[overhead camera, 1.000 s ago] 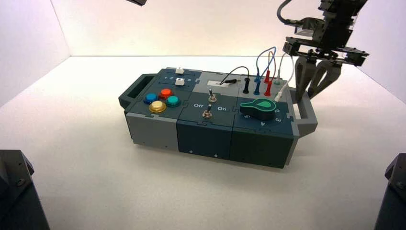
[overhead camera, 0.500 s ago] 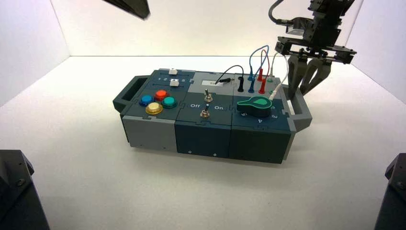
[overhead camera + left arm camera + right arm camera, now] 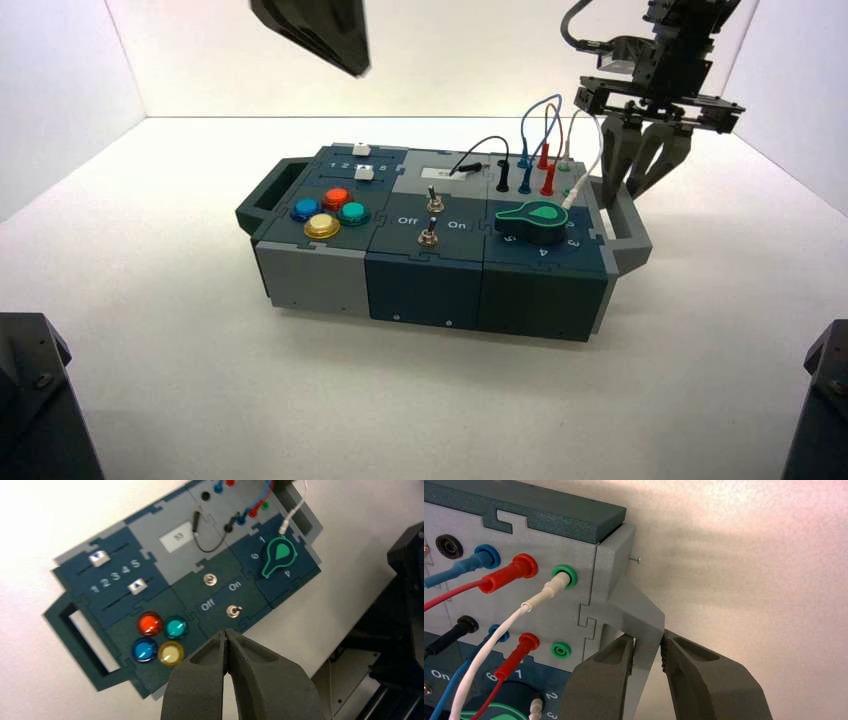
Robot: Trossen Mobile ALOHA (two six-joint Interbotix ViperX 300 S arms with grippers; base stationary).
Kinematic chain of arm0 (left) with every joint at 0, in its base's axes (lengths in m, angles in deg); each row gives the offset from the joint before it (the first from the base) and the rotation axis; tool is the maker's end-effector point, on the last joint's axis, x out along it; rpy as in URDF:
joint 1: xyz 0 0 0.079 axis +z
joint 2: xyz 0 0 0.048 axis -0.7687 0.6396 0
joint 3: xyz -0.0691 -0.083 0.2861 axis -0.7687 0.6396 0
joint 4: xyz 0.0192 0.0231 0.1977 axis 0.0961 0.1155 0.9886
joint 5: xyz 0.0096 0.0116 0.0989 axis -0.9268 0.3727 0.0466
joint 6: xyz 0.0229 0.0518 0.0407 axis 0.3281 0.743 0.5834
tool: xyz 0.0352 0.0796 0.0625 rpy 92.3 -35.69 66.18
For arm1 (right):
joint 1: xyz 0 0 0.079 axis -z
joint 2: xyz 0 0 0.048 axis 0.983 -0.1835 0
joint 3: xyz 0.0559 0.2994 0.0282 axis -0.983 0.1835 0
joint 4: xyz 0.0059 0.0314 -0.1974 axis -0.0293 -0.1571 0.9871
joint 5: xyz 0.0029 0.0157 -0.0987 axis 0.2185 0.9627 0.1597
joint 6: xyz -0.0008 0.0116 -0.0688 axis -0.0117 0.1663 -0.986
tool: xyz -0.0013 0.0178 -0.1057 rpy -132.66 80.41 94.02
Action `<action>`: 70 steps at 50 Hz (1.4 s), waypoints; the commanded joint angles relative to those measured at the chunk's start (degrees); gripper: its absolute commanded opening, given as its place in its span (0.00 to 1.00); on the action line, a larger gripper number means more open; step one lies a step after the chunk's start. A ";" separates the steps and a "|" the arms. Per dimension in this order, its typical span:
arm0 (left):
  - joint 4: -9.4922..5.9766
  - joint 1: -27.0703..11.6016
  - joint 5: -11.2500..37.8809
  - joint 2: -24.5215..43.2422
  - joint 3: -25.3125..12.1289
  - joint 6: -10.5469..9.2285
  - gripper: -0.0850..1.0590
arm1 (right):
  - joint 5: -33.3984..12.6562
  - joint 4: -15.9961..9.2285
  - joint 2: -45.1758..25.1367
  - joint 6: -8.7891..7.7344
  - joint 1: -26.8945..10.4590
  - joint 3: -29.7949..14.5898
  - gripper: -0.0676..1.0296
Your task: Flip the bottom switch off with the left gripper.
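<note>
On a pale, plain surface between whitish walls, the broad black wedge-fingered left gripper (image 3: 360, 72) hovers beyond the box (image 3: 425, 285), fingers together, the small metal bottom switch (image 3: 428, 238) near its front edge leaning On, while the black claw-fingered right gripper (image 3: 622, 190) clamps the grey side handle (image 3: 632, 232).

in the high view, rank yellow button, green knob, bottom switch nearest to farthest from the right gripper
From the right gripper at the right-hand handle:
1. Green knob, right side
2. Bottom switch, middle
3. Yellow button, left side
</note>
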 commanded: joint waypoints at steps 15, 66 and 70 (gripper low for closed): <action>-1.05 -5.62 -2.20 8.00 -3.69 -0.09 0.05 | 0.44 -0.35 0.00 -0.53 -1.32 -1.49 0.04; -9.49 -7.38 -6.06 22.41 -5.89 -1.67 0.05 | 0.00 -0.35 -0.44 -0.70 -1.32 -2.37 0.04; -9.58 -7.38 -6.68 22.85 -5.80 -1.67 0.05 | 0.00 -0.26 -0.44 -0.79 -1.32 -2.37 0.04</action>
